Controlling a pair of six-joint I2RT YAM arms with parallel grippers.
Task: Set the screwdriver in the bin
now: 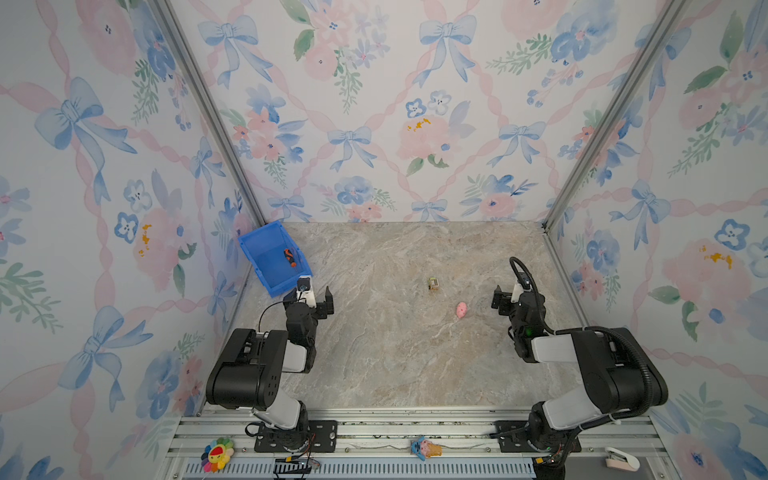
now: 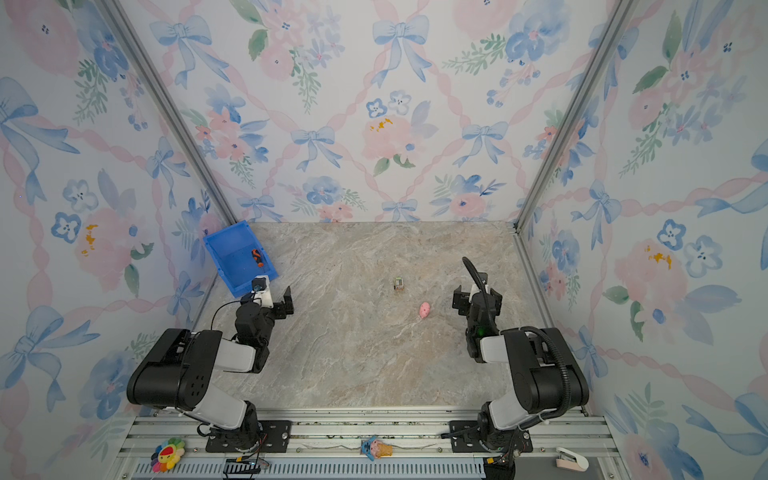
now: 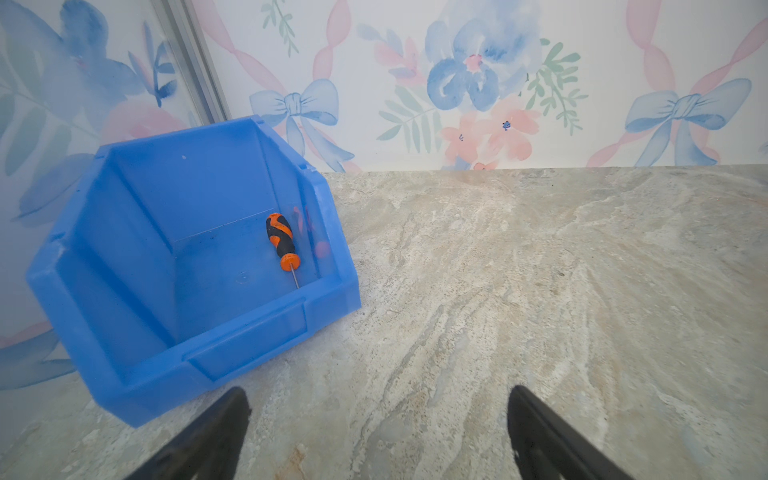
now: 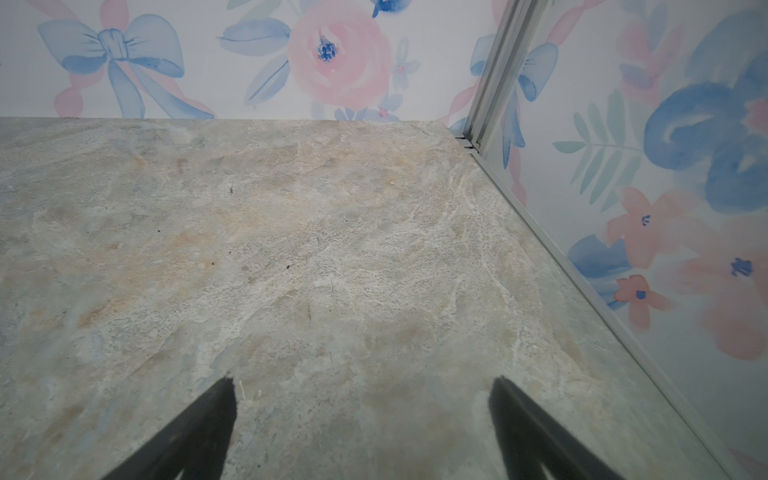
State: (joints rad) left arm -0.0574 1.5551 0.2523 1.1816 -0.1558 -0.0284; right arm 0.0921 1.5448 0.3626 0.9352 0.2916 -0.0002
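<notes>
As the screwdriver (image 3: pixel 282 241) lies by the bin (image 3: pixel 124 249) wall, left fingers (image 3: pixel 224 424) gape.

No legible text, label, brand, number or sign can be read in any view. The small box (image 1: pixel 434 284), just right of centre in both top views, shows light and dark patches on its upper face. These are too small to resolve as characters.
</notes>
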